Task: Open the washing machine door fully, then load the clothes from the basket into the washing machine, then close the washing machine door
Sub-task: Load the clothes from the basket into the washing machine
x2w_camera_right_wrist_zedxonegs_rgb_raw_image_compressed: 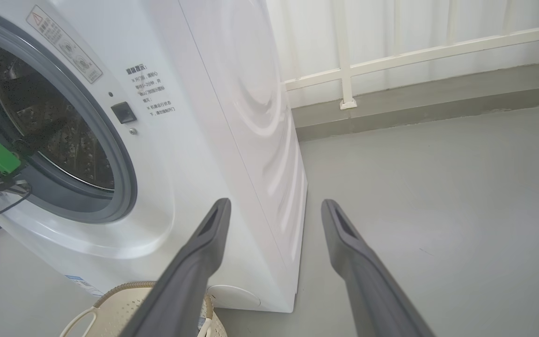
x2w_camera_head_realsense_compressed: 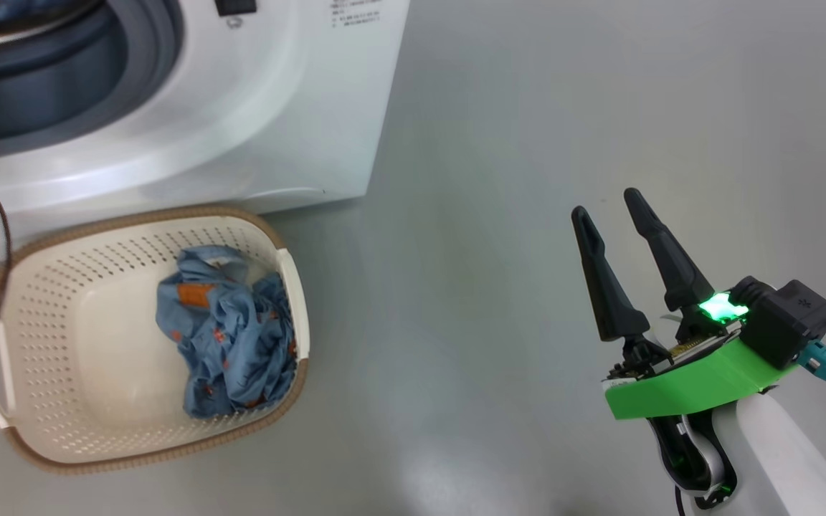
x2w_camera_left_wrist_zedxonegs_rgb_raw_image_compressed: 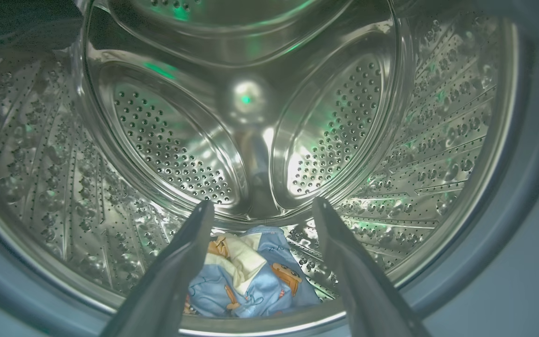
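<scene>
Lying crumpled against the right wall of the basket (x2w_camera_head_realsense_compressed: 47, 301), the clothes (x2w_camera_head_realsense_compressed: 230, 330) look light, limp and easily snagged; pinching a raised fold should lift them. The left wrist view adds a garment (x2w_camera_left_wrist_zedxonegs_rgb_raw_image_compressed: 251, 276) on the drum (x2w_camera_left_wrist_zedxonegs_rgb_raw_image_compressed: 166, 140) bottom ahead of the left gripper (x2w_camera_left_wrist_zedxonegs_rgb_raw_image_compressed: 262, 202), jaws released; the right gripper (x2w_camera_head_realsense_compressed: 605, 202) hangs apart, jaws spread empty.

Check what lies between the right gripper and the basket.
Bare grey floor, nothing else, between the right gripper and the basket; the head view shows it.
</scene>
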You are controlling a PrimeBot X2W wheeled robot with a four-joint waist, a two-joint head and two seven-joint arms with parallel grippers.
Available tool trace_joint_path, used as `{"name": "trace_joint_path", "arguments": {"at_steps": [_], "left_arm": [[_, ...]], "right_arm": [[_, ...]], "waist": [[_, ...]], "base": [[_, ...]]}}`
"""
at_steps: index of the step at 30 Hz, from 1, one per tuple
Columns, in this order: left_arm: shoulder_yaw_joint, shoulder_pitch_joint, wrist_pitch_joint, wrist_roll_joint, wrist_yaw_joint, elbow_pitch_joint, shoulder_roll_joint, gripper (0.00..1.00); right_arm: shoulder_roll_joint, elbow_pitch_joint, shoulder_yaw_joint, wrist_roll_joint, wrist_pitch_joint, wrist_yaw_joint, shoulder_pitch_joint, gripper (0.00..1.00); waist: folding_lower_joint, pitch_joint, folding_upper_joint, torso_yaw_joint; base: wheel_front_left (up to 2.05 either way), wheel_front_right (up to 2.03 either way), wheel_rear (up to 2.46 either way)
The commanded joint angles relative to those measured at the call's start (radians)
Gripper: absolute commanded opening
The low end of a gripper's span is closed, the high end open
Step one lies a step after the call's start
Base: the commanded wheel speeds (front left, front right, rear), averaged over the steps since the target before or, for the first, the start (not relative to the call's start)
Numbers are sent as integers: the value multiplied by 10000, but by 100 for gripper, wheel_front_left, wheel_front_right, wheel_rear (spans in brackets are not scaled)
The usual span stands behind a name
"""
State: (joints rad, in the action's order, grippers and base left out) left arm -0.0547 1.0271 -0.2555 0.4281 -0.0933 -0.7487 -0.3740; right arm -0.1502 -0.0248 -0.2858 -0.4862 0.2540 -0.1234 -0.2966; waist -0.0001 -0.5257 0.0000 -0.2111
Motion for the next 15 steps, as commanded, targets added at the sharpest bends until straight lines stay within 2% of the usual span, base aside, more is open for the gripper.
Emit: {"name": "trace_joint_path", "arguments": {"at_steps": [1,5,10,15], "left_arm": [[516,-518,-61,-291,-73,590,-298,100],[1318,-1704,-62,-782,-211,1328,309,100],[1809,-2744,-62,-1122,-317,1880,972,100],[2003,-3496,-62,-1471,-354,2332,1355,100]], "right_arm": [[-126,165,-106,-56,78,-73,358,100],[-320,88,-29,-98,78,-73,516,100],[-551,45,108,-124,78,-73,771,100],[-754,8,216,-154,78,-73,1008,100]], "waist": [[1,369,0,146],[1,894,0,323],[1,1396,0,574],[1,1774,0,791]], "base": [[0,0,0],[0,0,0],[0,0,0],[0,0,0]]}}
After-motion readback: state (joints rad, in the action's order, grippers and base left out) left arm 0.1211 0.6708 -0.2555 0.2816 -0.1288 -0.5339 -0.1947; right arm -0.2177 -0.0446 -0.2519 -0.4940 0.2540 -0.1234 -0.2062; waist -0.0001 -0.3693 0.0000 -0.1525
